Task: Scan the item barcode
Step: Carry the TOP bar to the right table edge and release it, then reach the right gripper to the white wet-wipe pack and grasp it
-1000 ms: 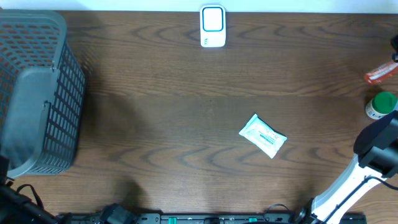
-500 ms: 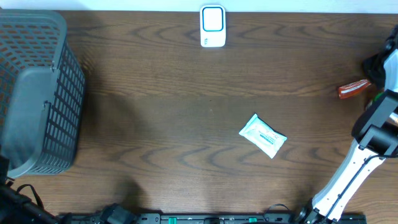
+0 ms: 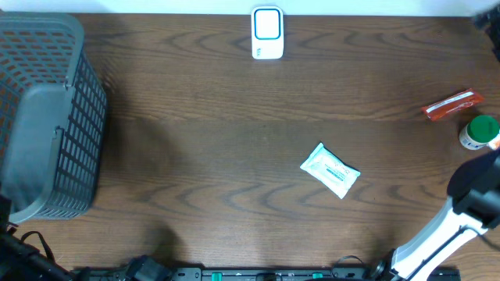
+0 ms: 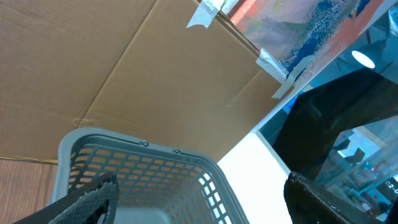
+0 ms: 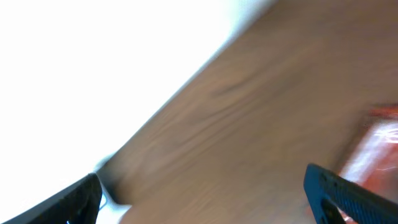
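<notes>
As one scanner (image 3: pixel 267 33) sits, two packets (image 3: pixel 330 171) (image 3: pixel 449 105) and one bottle (image 3: pixel 478 131) share the table (image 3: pixel 195 117).

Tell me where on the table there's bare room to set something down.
Widest bare patch: the tabletop between the basket and the wipes packet, below the scanner. Crowded at the right edge: red packet, green-capped bottle and the right arm.

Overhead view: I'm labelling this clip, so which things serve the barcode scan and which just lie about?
Job, likely: scanner; red packet, in front of the open right gripper.
Lying about: white wipes packet; green-capped bottle; grey basket.
</notes>
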Controlling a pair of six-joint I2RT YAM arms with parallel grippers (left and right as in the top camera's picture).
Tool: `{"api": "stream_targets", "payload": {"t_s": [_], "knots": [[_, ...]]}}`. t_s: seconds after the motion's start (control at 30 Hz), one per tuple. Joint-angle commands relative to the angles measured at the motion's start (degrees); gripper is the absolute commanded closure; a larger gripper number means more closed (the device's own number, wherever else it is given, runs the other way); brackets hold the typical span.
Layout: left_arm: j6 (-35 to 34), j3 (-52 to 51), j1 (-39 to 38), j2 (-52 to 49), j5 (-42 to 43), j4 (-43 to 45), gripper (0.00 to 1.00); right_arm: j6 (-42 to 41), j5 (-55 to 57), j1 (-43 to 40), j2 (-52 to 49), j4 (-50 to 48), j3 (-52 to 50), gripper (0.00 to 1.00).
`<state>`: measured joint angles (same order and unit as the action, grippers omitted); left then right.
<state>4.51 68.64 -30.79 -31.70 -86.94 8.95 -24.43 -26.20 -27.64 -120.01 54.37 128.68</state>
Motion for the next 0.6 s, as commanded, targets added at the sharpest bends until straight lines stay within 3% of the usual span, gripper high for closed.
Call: {"api": "stream_targets", "payload": {"t_s": [0.0, 0.13, 0.23, 0.33, 0.57], "knots": [[0.3, -0.2, 0.2, 0.4, -3.0, 0.1, 0.15, 14.0, -21.8, 5.7, 1.8, 6.9, 0.4, 0.01], [0.3, -0.2, 0.2, 0.4, -3.0, 0.1, 0.15, 23.5, -20.2, 12.2, 1.5, 24.5, -0.8, 0.01], [0.3, -0.2, 0.2, 0.4, -3.0, 0.1, 0.15, 25.4, -11.1, 17.2, 1.3, 35.7, -3.7, 0.03], [0.3, -0.2, 0.2, 0.4, -3.0, 0.1, 0.15, 19.2, -1.6, 21.8, 1.3, 40.7, -8.1, 0.08], [0.3, -0.2, 0.2, 0.4, -3.0, 0.1, 0.15, 9.6, 4.2, 26.9, 1.4, 42.4, -17.0, 0.08]]}}
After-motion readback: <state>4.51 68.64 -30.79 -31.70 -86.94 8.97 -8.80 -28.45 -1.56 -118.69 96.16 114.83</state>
